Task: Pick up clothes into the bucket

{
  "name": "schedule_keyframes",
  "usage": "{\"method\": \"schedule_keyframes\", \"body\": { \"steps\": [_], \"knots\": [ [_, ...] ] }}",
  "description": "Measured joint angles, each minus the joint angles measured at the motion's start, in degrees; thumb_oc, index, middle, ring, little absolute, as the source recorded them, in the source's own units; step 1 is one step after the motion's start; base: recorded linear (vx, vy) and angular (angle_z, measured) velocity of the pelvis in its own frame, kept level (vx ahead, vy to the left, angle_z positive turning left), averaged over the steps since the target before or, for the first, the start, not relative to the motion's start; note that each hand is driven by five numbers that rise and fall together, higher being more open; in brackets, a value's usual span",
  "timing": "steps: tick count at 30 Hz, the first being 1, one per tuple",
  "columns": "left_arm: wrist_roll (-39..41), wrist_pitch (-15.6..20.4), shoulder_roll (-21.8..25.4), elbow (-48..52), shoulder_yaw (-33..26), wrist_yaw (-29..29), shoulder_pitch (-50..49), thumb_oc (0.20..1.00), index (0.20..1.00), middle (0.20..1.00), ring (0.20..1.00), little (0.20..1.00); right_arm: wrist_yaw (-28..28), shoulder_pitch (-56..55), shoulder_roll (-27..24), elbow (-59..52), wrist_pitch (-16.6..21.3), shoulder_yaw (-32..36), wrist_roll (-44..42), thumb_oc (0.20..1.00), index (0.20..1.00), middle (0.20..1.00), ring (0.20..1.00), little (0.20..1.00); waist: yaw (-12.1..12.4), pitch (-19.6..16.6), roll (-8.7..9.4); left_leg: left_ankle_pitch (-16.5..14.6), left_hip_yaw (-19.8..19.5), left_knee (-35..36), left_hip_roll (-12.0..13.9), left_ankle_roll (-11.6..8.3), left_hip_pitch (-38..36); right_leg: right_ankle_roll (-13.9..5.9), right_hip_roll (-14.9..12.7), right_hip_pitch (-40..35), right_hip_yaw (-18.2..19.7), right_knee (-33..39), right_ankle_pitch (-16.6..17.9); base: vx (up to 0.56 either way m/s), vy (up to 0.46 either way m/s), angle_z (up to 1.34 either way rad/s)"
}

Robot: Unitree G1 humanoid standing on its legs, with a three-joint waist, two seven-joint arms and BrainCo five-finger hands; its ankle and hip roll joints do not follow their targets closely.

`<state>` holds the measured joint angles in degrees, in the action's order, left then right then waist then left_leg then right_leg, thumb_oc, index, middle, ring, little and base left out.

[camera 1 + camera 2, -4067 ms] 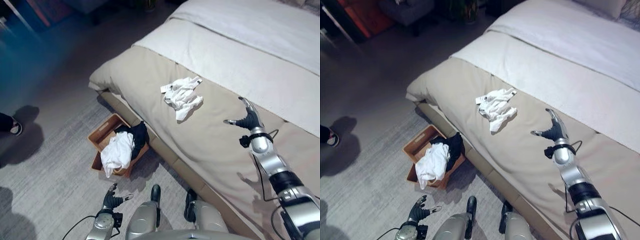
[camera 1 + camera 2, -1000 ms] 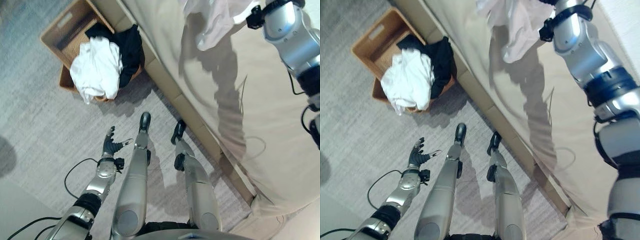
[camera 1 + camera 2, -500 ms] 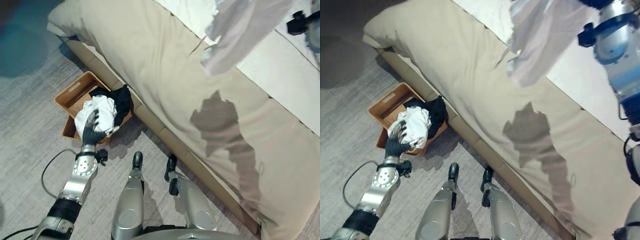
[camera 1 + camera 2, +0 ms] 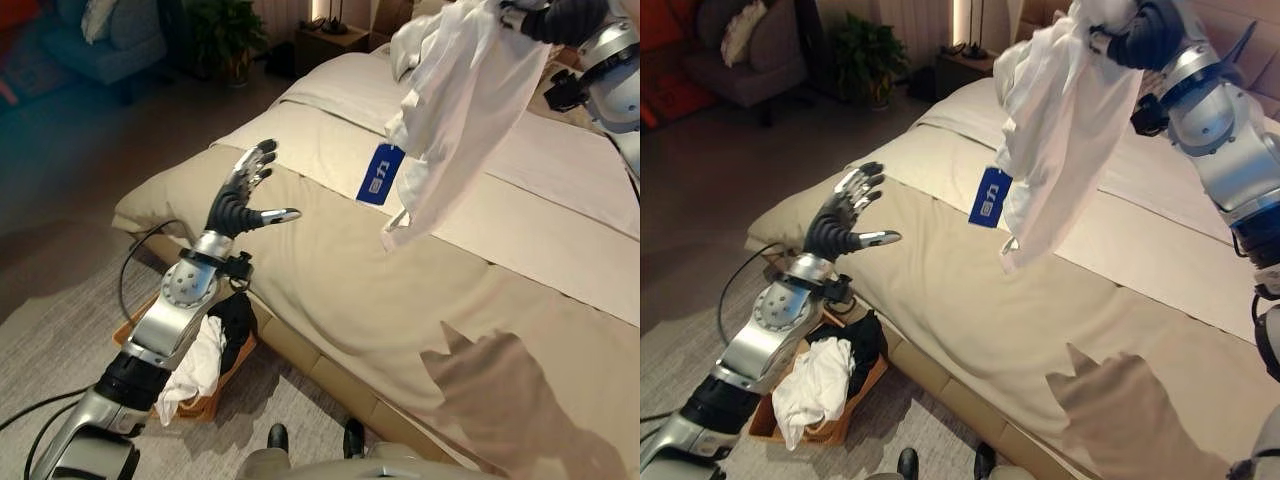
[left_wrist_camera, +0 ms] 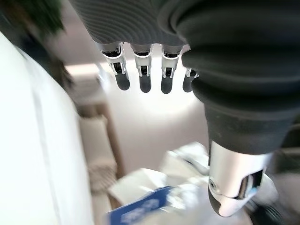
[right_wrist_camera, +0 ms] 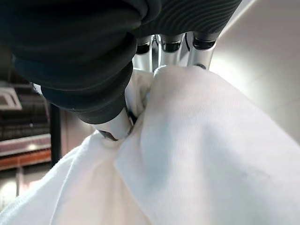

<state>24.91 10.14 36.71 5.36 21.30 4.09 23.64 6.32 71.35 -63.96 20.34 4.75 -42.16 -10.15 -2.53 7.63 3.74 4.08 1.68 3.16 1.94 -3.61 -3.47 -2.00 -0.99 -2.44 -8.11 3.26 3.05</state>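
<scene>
A white garment (image 4: 455, 110) with a blue tag (image 4: 378, 186) hangs high over the bed, bunched at its top in my right hand (image 4: 1145, 35). In the right wrist view the fingers (image 6: 161, 46) and thumb curl into the white cloth (image 6: 201, 150). My left hand (image 4: 243, 200) is raised over the bed's near corner, fingers straight and spread, holding nothing. The brown basket (image 4: 835, 425) sits on the floor beside the bed, partly behind my left arm, with white clothes (image 4: 810, 390) and a black one (image 4: 862, 345) in it.
The beige bedcover (image 4: 380, 290) stretches across the middle, with a white sheet (image 4: 560, 170) further back. Grey carpet (image 4: 40, 340) lies left of the bed. A plant (image 4: 222, 35) and an armchair (image 4: 740, 60) stand at the back left.
The camera has swung up from the floor to the room. My left hand rose from the basket to above the bed's corner. The white garment stays lifted in my right hand.
</scene>
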Motion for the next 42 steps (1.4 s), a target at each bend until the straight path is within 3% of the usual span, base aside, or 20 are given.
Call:
{"method": "schedule_keyframes", "body": {
  "steps": [5, 14, 35, 39, 42],
  "knots": [
    [6.31, -1.61, 2.06, 0.00, 11.39, -3.34, 11.00, 1.000, 1.000, 1.000, 1.000, 1.000, -4.30, 0.68, 0.06, -4.63, -0.51, -5.82, -1.32, 0.200, 0.200, 0.200, 0.200, 0.200, -1.38, -1.12, -0.31, -0.22, 1.05, 0.52, 0.37, -0.29, -1.55, 0.03, 0.48, -1.38, 0.98, 1.18, 0.06, 0.01, -0.005, -0.09],
    [10.93, -2.22, 1.40, -2.63, 20.38, -4.52, 20.53, 1.000, 1.000, 1.000, 1.000, 1.000, -7.51, 0.81, 0.44, -12.50, -0.60, -9.87, -4.08, 0.200, 0.200, 0.200, 0.200, 0.200, -1.34, -2.97, -2.21, -0.31, 1.42, 0.70, 0.60, -0.40, -2.08, -0.06, 0.70, -1.51, 1.54, 1.02, 0.00, 0.00, -0.001, -0.03],
    [9.27, -3.88, -7.96, -16.64, 20.01, 0.56, 20.79, 1.000, 1.000, 1.000, 1.000, 1.000, -9.63, -0.98, 3.00, -27.29, 0.02, -10.16, -6.21, 0.200, 0.200, 0.200, 0.200, 0.200, -1.36, -3.26, -2.30, -0.33, 1.65, 0.74, 0.64, -0.39, -3.22, -0.09, 0.73, -2.43, 1.79, 0.92, 0.09, 0.00, 0.000, 0.00],
    [7.31, -4.31, -7.96, -16.51, 19.98, 0.51, 20.78, 1.000, 1.000, 1.000, 1.000, 1.000, -9.63, -1.88, 3.39, -28.12, 0.27, -8.80, -7.33, 0.200, 0.200, 0.200, 0.200, 0.200, -1.21, -3.26, -2.30, -0.33, 1.77, 0.84, 0.62, -0.39, -3.35, -0.10, 0.70, -2.52, 1.92, 0.93, 0.09, 0.00, 0.000, 0.00],
    [7.32, -4.50, -5.44, -12.83, 19.96, 0.25, 20.53, 1.000, 1.000, 1.000, 1.000, 1.000, -9.52, -3.09, 3.46, -26.85, 0.63, -6.57, -7.32, 0.200, 0.200, 0.200, 0.200, 0.200, -1.21, -3.25, -2.29, -0.34, 1.76, 1.05, 0.63, -0.39, -3.83, -0.10, 0.72, -2.93, 1.91, 1.08, 0.09, 0.00, 0.000, 0.00]
  ]
}}
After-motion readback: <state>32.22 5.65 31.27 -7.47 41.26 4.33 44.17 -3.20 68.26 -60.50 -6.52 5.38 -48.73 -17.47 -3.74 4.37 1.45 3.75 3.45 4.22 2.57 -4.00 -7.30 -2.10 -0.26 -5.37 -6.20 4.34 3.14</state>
